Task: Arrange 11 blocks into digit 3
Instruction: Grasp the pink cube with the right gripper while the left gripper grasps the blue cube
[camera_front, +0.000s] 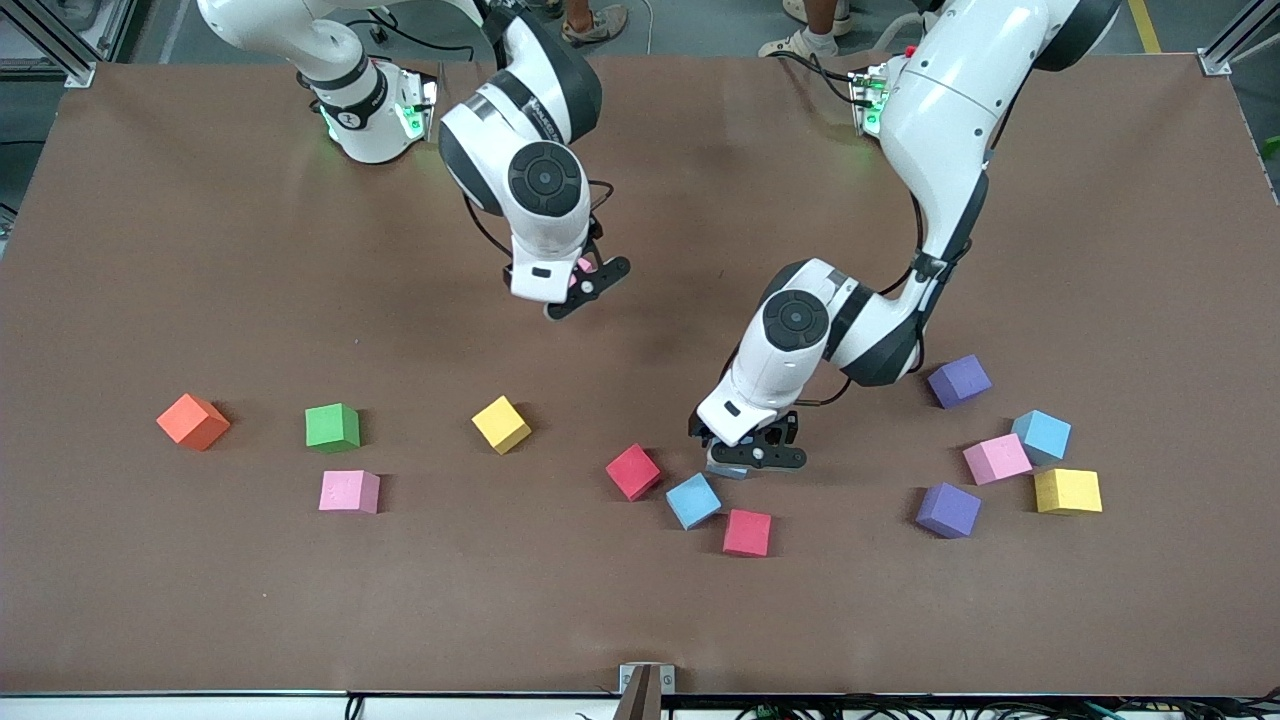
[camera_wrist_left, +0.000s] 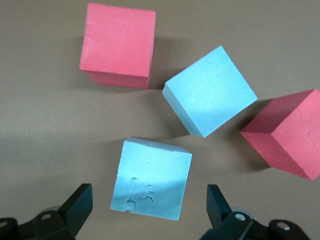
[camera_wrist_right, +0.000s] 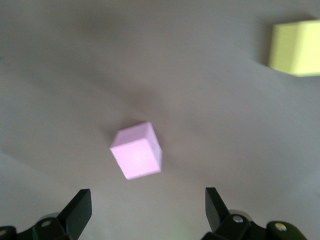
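The blocks lie scattered and apart; no digit 3 shows in view. My left gripper (camera_front: 752, 458) hangs open low over a light blue block (camera_wrist_left: 151, 178), which sits between the fingers (camera_wrist_left: 77, 205) without touching them. Beside it lie another light blue block (camera_wrist_left: 210, 91), a red block (camera_front: 633, 471) and a reddish-pink block (camera_front: 748, 532). My right gripper (camera_front: 588, 285) is open above a pink block (camera_wrist_right: 136, 151), well clear of it. A yellow block (camera_front: 501, 424), a green block (camera_front: 332, 427) and a pink block (camera_front: 349, 491) lie toward the right arm's end.
An orange cube (camera_front: 193, 421) sits beside the green block. Toward the left arm's end lies a cluster: two purple blocks (camera_front: 959, 381) (camera_front: 948, 510), a light blue one (camera_front: 1041, 435), a pink one (camera_front: 997, 458) and a yellow one (camera_front: 1067, 491).
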